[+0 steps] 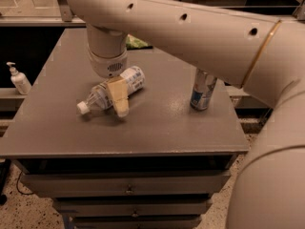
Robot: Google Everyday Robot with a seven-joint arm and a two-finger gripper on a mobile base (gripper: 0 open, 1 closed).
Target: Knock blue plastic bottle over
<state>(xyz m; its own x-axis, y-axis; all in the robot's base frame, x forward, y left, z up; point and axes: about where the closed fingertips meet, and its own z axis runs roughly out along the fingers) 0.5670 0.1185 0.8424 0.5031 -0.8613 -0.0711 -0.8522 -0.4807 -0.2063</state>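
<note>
No readable text anywhere.

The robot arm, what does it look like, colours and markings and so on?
The arm is cream-white, made of thick, smooth rounded tubes. Small dark holes dot the upper link, and a thin brass-coloured band rings it. The wrist is a short cylinder with tiny vent holes. The gripper, tan at its tip, is at the blue plastic bottle on the table. No cables show.

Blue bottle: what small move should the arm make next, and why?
Probably lift the pincer straight up and clear. The blue bottle already lies on its side on the table, with the pincer just over its middle, so the knock looks done.
</note>
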